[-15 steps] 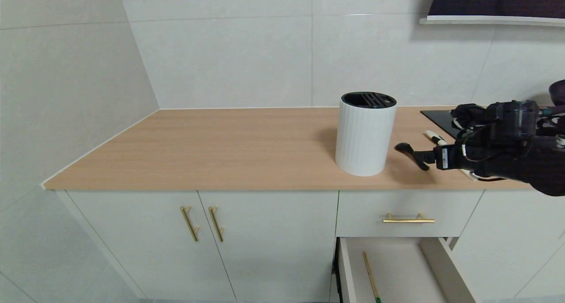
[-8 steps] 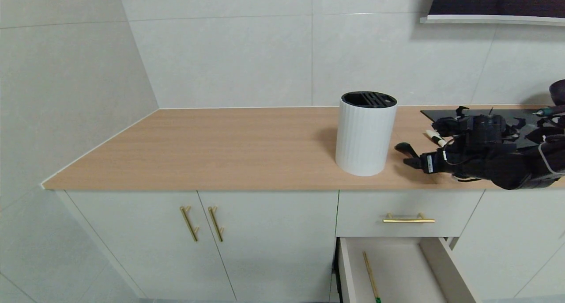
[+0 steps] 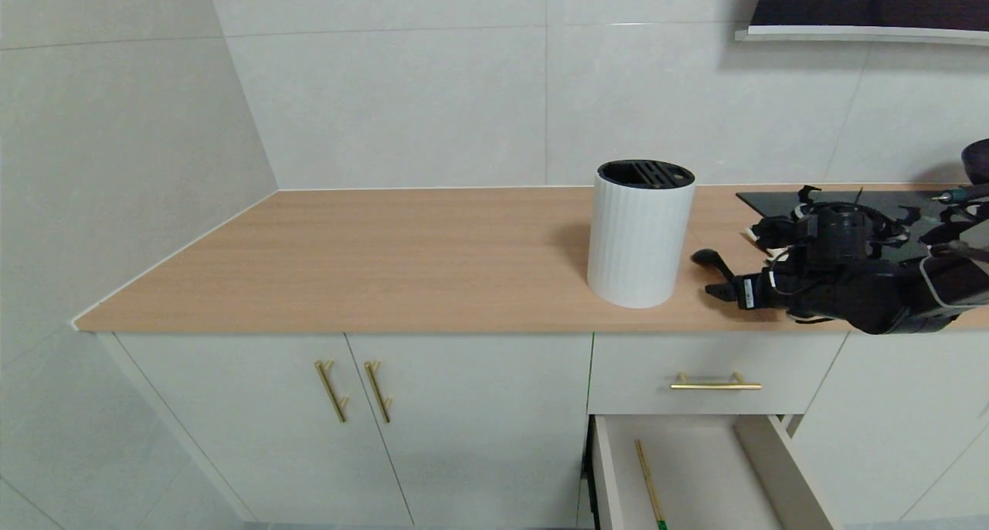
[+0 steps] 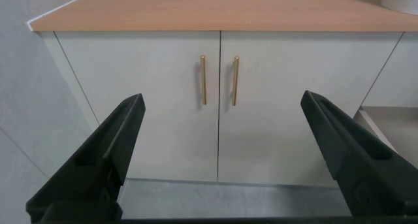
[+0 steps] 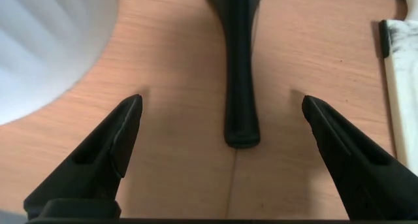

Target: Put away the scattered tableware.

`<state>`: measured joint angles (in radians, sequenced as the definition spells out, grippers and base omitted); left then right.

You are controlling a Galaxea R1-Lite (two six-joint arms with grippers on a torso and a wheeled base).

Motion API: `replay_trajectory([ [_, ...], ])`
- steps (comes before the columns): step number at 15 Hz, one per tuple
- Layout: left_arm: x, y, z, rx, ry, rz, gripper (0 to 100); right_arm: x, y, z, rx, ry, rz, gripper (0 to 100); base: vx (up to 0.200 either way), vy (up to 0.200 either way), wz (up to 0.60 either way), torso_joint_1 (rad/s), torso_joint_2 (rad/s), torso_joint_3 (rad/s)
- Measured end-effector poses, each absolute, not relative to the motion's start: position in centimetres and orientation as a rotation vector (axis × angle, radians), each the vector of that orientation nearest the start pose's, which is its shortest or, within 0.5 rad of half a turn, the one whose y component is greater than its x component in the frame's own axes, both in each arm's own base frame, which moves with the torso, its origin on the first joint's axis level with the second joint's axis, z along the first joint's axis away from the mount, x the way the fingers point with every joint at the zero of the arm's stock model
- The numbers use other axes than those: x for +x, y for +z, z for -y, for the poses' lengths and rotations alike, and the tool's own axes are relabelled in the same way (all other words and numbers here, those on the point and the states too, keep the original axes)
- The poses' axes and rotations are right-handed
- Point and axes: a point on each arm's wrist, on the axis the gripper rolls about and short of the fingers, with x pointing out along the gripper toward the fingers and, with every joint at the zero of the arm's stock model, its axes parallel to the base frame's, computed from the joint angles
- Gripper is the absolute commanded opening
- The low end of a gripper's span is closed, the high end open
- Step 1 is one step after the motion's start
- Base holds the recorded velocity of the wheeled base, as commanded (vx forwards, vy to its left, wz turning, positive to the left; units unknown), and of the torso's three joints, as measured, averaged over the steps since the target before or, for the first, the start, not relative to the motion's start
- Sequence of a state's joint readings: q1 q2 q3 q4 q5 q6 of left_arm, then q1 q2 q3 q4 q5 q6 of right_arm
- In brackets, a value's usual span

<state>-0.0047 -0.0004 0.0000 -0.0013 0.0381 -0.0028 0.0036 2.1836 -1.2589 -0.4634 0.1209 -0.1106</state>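
On my far left, the left claw (image 4: 222, 101) hangs in front of the double cabinet doors (image 4: 219, 119), below the edge of the wooden surface (image 4: 215, 12). Its fingers are spread wide with nothing between them, and the doors' two gold handles (image 4: 219, 80) show in the gap.

From the head camera, the surface (image 3: 386, 259) runs across to a white ribbed utensil holder (image 3: 637, 240) with a slotted black top. It stands upright toward the front edge.

Just to the right of the holder lies a black-handled utensil (image 3: 712, 261), flat on the wood and apart from the holder's wall. The right claw (image 3: 722, 290) sits low over it. On the right wrist camera I see that claw (image 5: 221, 106) wide open, with the black handle (image 5: 240, 67) reaching in between the two fingers and touching neither.

A white-handled utensil (image 5: 400, 87) lies beside the black one, outside the claw's far finger. Behind the arm, a flat black cooktop (image 3: 773, 200) is set into the surface.

Under this end there is a shut drawer with a gold bar handle (image 3: 715, 383). The drawer below it (image 3: 761, 468) is pulled open, and a thin wooden stick with a green tip (image 3: 649, 480) lies along its floor near the left wall.
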Motion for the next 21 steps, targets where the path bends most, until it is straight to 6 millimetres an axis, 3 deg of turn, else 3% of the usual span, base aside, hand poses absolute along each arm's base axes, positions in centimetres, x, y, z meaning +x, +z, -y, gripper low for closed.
replay_trajectory([
  [2,-2.3,7.6,-0.1,-0.003,0.033,0.002,100,43.2,10.3,-0.3,-0.075,0.145,-0.459,100,0.000,0.000,0.00,0.000,0.00,0.000],
  [3,-2.3,7.6,-0.1,-0.003,0.033,0.002,100,43.3,10.2,-0.3,-0.067,0.142,-0.460,0,0.000,0.000,0.00,0.000,0.00,0.000],
  [10,-2.3,7.6,-0.1,-0.003,0.033,0.002,100,44.0,9.3,-0.4,-0.062,0.144,-0.466,0,0.000,0.000,0.00,0.000,0.00,0.000],
  [14,-2.3,7.6,-0.1,-0.003,0.033,0.002,100,43.1,10.6,-0.7,0.006,0.127,-0.471,0,0.000,0.000,0.00,0.000,0.00,0.000],
  [17,-2.3,7.6,-0.1,-0.003,0.033,0.002,100,39.8,13.9,-1.5,0.046,0.137,-0.449,0,0.000,0.000,0.00,0.000,0.00,0.000],
  [21,-2.3,7.6,-0.1,-0.003,0.033,0.002,100,32.5,17.0,-2.0,0.059,0.157,-0.539,0,0.000,0.000,0.00,0.000,0.00,0.000],
])
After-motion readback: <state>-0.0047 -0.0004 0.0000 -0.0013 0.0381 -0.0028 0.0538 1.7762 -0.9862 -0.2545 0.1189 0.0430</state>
